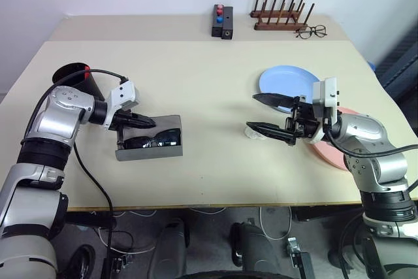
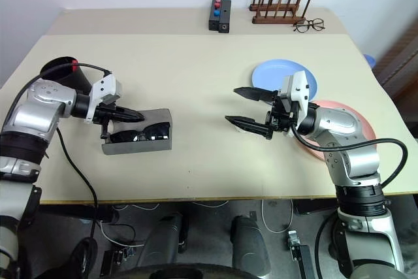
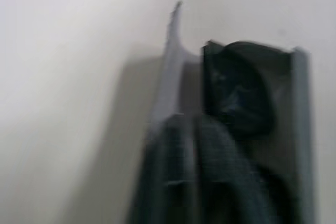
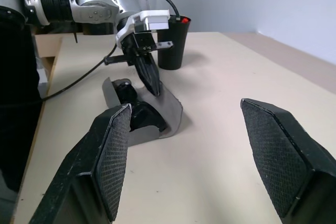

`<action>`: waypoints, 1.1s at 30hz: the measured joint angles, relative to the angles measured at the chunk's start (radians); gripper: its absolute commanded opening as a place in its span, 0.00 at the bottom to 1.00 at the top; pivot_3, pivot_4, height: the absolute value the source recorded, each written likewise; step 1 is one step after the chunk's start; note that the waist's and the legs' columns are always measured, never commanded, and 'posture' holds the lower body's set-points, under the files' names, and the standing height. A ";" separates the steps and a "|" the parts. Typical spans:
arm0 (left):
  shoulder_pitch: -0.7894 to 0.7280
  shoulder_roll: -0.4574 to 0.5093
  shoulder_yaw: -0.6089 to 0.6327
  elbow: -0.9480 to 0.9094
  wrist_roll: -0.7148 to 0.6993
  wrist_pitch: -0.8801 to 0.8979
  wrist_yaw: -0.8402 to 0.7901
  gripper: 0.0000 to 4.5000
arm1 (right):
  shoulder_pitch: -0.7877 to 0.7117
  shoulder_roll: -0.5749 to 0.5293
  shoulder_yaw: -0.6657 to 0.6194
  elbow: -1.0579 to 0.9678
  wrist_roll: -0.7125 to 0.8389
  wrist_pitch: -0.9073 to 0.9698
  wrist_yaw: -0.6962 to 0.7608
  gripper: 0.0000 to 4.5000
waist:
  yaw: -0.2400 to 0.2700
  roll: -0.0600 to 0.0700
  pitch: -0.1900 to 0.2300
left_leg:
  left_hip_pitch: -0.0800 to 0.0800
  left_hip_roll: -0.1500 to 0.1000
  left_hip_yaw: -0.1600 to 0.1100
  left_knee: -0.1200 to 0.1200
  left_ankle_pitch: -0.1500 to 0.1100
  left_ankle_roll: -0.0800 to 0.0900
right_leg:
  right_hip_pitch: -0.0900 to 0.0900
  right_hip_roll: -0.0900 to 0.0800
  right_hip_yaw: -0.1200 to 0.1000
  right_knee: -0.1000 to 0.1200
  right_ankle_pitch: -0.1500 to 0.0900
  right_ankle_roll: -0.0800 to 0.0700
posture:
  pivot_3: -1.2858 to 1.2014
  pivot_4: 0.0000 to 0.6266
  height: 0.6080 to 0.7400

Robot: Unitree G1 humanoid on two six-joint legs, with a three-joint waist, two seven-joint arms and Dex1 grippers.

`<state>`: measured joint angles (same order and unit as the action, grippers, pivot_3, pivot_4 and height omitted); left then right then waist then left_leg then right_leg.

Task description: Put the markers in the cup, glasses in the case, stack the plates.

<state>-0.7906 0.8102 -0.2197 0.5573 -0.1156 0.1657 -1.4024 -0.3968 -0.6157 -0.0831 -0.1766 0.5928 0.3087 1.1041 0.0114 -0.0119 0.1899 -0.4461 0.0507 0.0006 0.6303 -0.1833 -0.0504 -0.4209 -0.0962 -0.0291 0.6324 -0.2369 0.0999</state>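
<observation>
Now L gripper [image 2: 134, 116] pinched shut, empty, tips over back rim of case [image 2: 163, 144]; glasses [image 2: 140, 136] lie inside. R gripper [image 2: 243, 106] part open, empty, mid-table, blue plate [image 2: 281, 70] & pink plate [image 2: 356, 122] just behind. Cup [image 2: 62, 73] near L edge. Centre bare.

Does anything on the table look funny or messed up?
Nothing is spilled or broken. The plates aren't stacked: the pink plate sits beside the blue plate. The sunglasses lie neatly in the grey case.
</observation>
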 measured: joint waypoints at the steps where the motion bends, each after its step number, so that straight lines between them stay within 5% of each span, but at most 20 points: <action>1: -0.002 -0.006 0.000 0.009 0.010 -0.012 0.010 0.02 | 0.001 0.001 0.000 0.000 0.000 -0.002 0.000 0.76 | 0.000 0.000 0.000 | 0.000 0.000 0.000 0.000 0.000 0.000 | 0.000 0.000 0.000 0.000 0.000 0.000 | 0.52 0.24 1.00; 33: 0.107 -0.066 0.000 -0.105 0.073 -0.105 0.036 0.02 | 0.001 0.003 0.000 0.000 -0.001 -0.011 -0.012 0.76 | 0.000 0.000 0.000 | 0.000 0.000 0.000 0.000 0.000 0.000 | 0.000 0.000 0.000 0.000 0.000 0.000 | 0.52 0.24 1.00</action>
<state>-0.6834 0.7438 -0.2202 0.4528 -0.0429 0.0603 -1.3665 -0.3958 -0.6131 -0.0831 -0.1767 0.5918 0.2978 1.0926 0.0117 -0.0118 0.1899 -0.4457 0.0507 0.0007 0.6304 -0.1833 -0.0504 -0.4206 -0.0963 -0.0291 0.6324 -0.2369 0.0997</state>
